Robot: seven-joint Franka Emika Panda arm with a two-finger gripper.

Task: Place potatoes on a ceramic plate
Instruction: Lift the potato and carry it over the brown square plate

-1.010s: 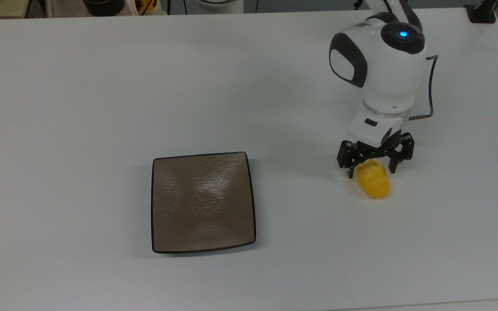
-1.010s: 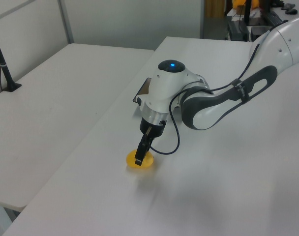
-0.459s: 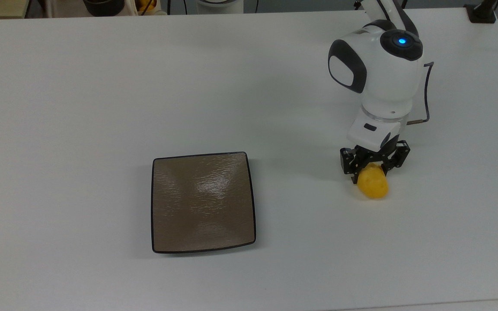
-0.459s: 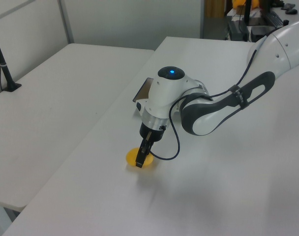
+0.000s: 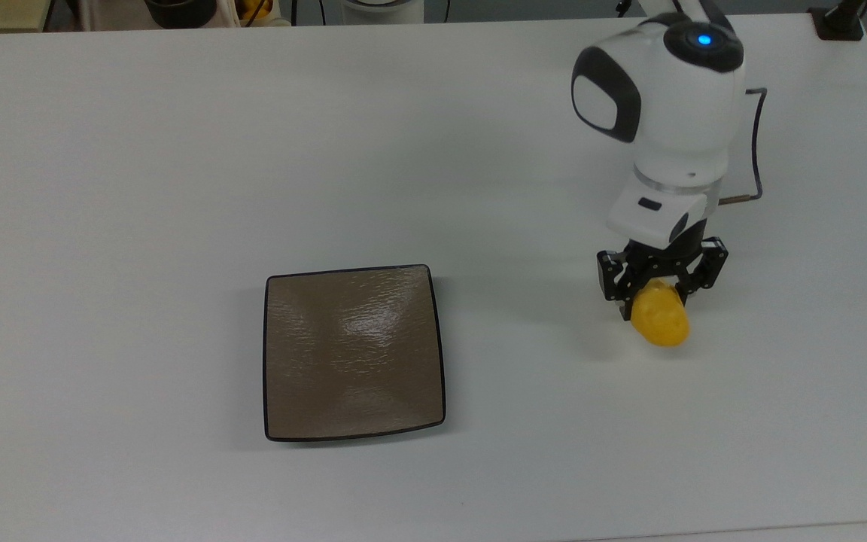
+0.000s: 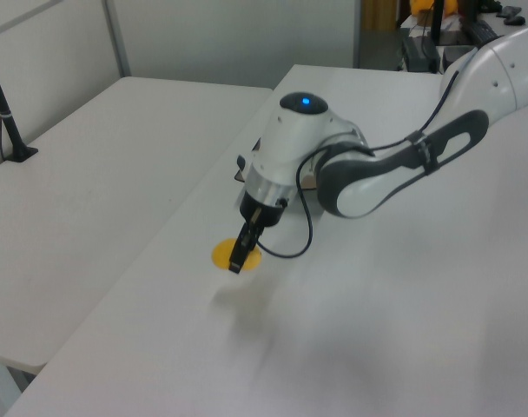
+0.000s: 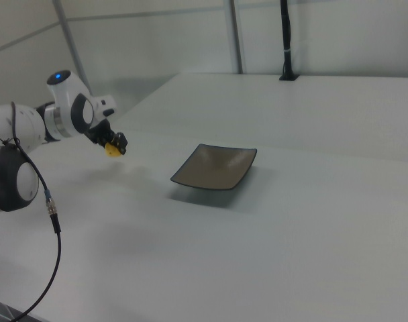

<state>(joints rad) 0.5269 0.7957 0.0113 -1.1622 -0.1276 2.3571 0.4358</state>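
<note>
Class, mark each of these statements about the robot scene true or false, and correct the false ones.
1. The gripper is shut on the potato. True.
2. The potato is resting on the ceramic plate. False: it is held in the gripper, off to the top view's right of the plate.
3. The ceramic plate has nothing on it. True.
4. The potato is green. False: it is bright yellow.
5. The plate is round. False: it is square with rounded corners and a thin black rim.
6. The plate sits on a white table. True.
</note>
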